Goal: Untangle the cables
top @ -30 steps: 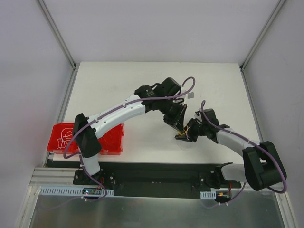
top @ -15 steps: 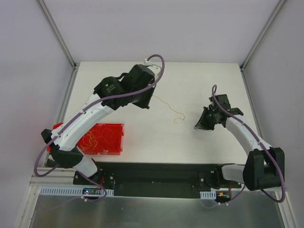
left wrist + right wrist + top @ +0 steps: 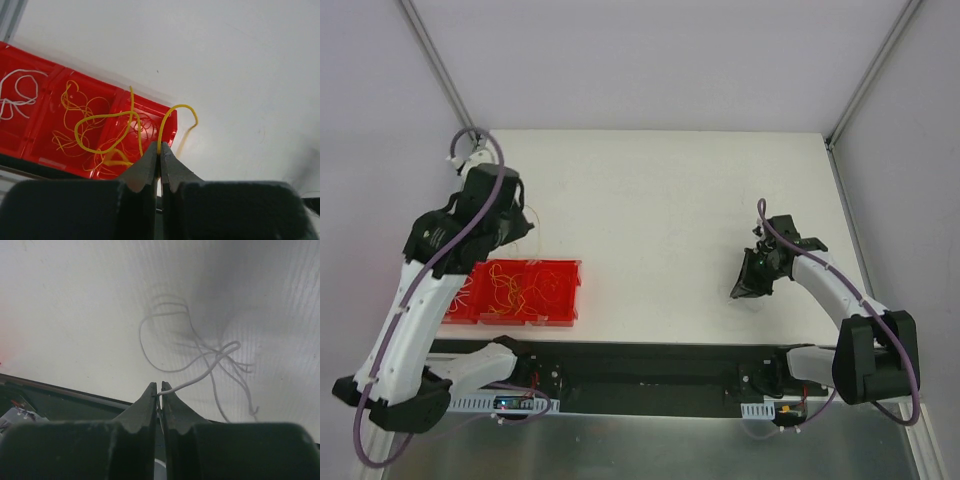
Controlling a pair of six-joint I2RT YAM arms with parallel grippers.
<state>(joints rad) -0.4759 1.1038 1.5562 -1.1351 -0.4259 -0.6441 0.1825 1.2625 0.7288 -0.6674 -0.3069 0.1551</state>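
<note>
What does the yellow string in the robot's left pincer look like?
The yellow wire is very thin, smooth and bendy, like a plastic-coated strand. The left pincer is shut on it, pinching one spot. From there one part arches up and curls back down; the other makes a big loose loop. In the wrist view it hangs in front of the red tray.

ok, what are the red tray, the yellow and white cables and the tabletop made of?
Red tray: likely moulded plastic, glossy, slightly translucent, with thin walls.
Yellow cable: probably plastic-insulated wire, smooth, holding springy loops.
White cable: same look, thin; core not visible.
Table: matte white sheet with fine parallel ribbing, perhaps fluted plastic.
</note>
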